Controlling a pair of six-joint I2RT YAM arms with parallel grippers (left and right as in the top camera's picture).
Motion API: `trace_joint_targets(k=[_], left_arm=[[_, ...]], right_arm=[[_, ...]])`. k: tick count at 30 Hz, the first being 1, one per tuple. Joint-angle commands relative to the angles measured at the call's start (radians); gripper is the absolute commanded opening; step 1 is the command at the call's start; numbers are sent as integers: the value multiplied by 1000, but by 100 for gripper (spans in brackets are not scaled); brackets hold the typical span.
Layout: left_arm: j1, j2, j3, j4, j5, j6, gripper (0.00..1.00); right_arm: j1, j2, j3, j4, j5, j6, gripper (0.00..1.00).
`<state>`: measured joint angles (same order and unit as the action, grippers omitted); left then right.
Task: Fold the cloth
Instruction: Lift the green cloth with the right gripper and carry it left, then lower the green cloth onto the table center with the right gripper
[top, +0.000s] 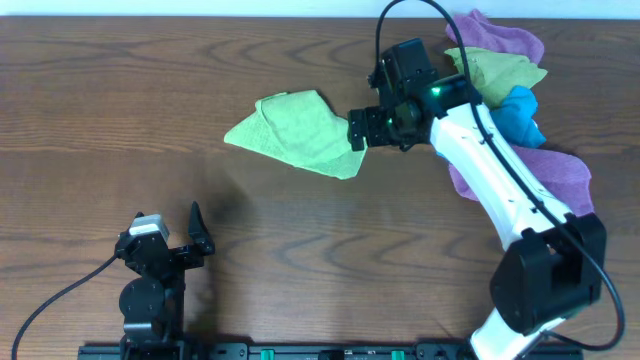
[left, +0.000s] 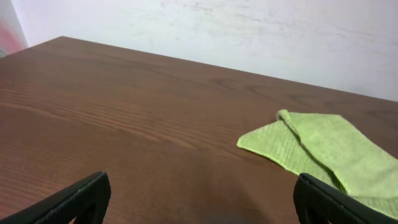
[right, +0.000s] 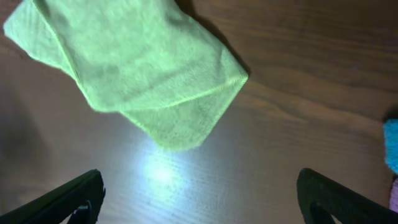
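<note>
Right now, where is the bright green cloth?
From overhead, the lime cloth lies bunched mid-table, just beside the open right claw, with the pile of other cloths farther right.

The lime-green cloth lies loosely folded over itself on the tabletop, edges uneven and rumpled.

Bare worktop stretches across the far left and along the front centre, so there's easy room to reach the cloth from its left and near sides. Its right edge is crowded. The right gripper hangs just over it, fingers spread wide, with the white arm slanting behind. A heap of other cloths fills the far right corner. The left gripper sits front left, well apart from the cloth.
</note>
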<state>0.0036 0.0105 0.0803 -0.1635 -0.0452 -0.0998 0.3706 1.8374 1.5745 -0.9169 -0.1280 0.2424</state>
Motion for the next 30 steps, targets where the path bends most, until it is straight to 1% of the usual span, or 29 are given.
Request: trace_joint_targets(k=[1, 6, 8, 10, 13, 19, 22, 26, 28, 30], left_arm=[[-2, -6, -31, -10, -10, 18, 96], [-2, -6, -31, -10, -10, 18, 95], [-2, -6, -31, -10, -10, 18, 96], [-2, -6, -31, -10, -10, 18, 95], [-2, -6, -31, -10, -10, 18, 95], [-2, -6, -31, -10, -10, 18, 95], [-2, -6, -31, -10, -10, 18, 95], [-2, -6, -31, -10, -10, 18, 95], [-2, -6, -31, -10, -10, 18, 95], [-2, -6, -31, -10, -10, 18, 95]], right_arm=[[3, -12, 7, 38, 34, -18, 99], [38, 23, -33, 174, 10, -270, 99], [71, 55, -35, 204, 10, -370, 96], [103, 75, -35, 219, 7, -435, 92], [158, 107, -35, 233, 4, -492, 85], [300, 194, -35, 228, 6, -573, 84], [360, 217, -35, 238, 51, -621, 83], [417, 286, -35, 273, 217, -640, 76], [423, 328, -35, 303, 328, -640, 75], [422, 359, -35, 327, 395, -640, 75]])
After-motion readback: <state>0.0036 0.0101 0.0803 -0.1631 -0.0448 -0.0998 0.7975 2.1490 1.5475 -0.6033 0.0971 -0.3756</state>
